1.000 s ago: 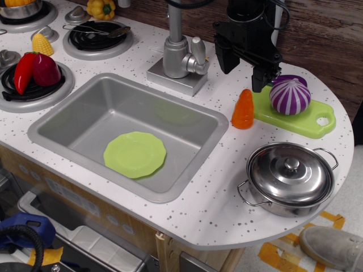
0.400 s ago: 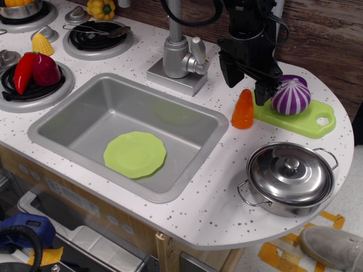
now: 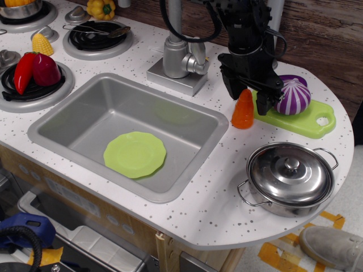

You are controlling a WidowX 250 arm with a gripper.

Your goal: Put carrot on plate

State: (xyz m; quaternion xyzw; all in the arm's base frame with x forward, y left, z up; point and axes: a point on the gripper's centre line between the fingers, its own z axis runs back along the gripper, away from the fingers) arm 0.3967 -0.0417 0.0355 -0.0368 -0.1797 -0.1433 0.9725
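Carrot (image 3: 243, 110): stood upright near worktop's right rear edge, straddled by open end effector (image 3: 248, 100). Fingers are best lowered further and centred before closure. Plate (image 3: 135, 154): held in sink (image 3: 74, 112), front centre.

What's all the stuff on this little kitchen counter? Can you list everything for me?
carrot: one, orange, upright on the counter right of the sink
plate: one, lime green, flat in the sink
onion: one, purple and white, on the cutting board, green
pot: one, silver, lidded, front right
faucet: one, grey, behind the sink
chili pepper: one, red, left burner
corn: one, yellow, far left
bell pepper: one, yellow, back
gripper: one, black, open, jaws either side of the carrot's tip
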